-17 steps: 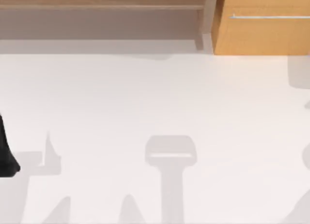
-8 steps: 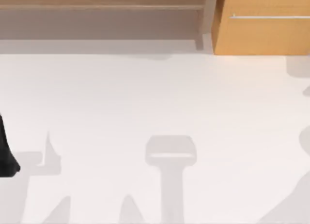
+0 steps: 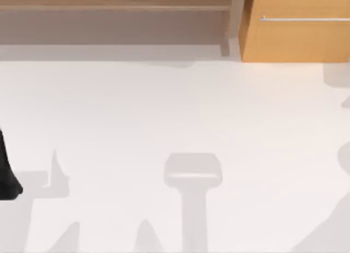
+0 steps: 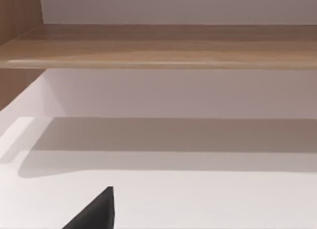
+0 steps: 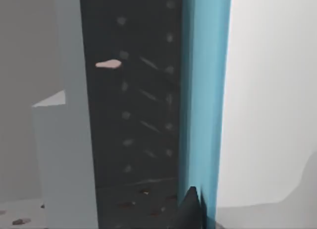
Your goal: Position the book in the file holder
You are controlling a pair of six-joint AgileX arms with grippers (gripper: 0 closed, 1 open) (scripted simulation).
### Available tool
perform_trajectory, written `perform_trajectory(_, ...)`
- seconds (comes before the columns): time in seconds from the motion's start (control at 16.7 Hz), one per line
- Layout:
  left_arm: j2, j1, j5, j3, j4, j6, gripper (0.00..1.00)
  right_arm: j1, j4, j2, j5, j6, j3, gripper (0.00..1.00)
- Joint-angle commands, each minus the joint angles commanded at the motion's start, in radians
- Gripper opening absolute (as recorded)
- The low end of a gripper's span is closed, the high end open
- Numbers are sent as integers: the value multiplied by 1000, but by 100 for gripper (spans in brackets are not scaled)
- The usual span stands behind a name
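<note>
At the right wrist frame's centre-right, you see the thin teal-edged book [image 5: 205, 90], probably stiff, light, best pinched along its edge; tool state unclear.

My left arm [image 3: 6, 173] is plain matte black, a smooth rounded-off bulk at the top view's left edge, no cables, screws or markings readable. Left wrist view: left gripper [image 4: 94, 212] part is a flat black wedge, sharp straight edges. Right wrist view: right gripper [image 5: 190, 209] tip, dark charcoal, pointed.
</note>
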Motion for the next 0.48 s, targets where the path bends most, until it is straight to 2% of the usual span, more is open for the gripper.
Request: perform_trajectory(0.48,0,0,0,0,0,0,100,0,0,0,0,0,0,98)
